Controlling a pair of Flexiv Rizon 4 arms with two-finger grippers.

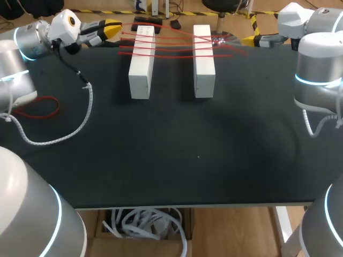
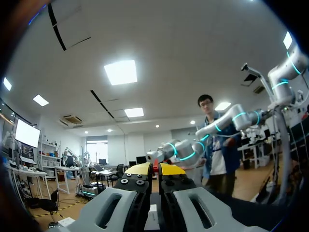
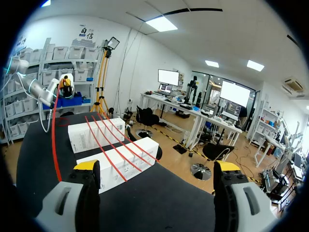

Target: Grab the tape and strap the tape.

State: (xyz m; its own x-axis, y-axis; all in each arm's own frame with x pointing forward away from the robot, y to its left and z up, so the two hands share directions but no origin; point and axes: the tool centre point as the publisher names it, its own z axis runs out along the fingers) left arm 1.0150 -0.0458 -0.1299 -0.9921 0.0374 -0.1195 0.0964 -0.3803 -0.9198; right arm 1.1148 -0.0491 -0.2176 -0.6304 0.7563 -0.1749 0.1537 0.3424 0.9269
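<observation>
About five red strands of tape point(image 1: 177, 45) run left to right across two white blocks point(image 1: 140, 67) in the head view's upper middle, the blocks' long axes pointing up the frame; one slack loop point(image 1: 40, 110) lies at left. The left gripper point(image 1: 113, 28), upper left, pinches the tape's end, so I judge it leads the next wrap. The right gripper point(image 1: 252, 40), upper right just past the strands, stands spread and empty.
</observation>
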